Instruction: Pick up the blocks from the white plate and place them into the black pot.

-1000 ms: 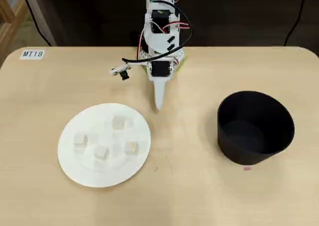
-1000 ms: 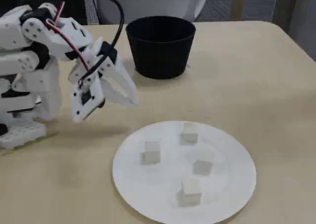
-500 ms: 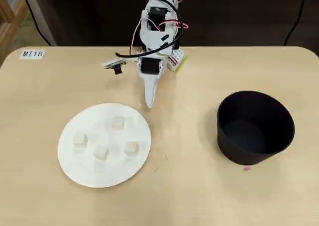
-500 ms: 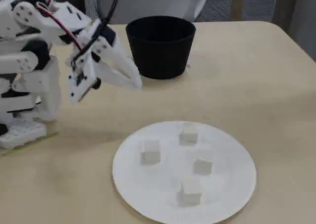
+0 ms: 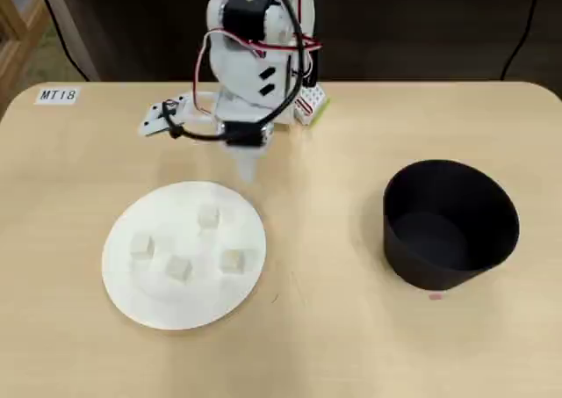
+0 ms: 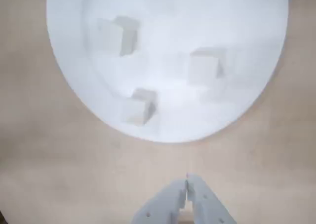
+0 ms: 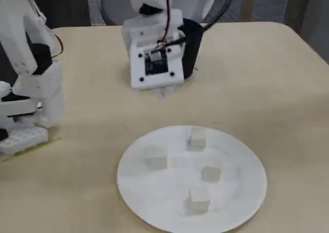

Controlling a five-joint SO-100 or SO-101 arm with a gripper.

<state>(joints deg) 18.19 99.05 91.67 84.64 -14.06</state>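
Right now the claw [image 6: 186,180] hangs over bare table [image 5: 351,345], its two white fingers pressed tip to tip and holding nothing. Just ahead of it in the wrist view lies the white plate [image 6: 256,51], its near rim a short way off from the tips. Three of the blocks [image 6: 139,106] show there, all on the plate, apart from one another; the overhead view shows four [image 5: 207,216]. The black pot [image 5: 450,225] stands well off to the claw's side, at the right in the overhead view.
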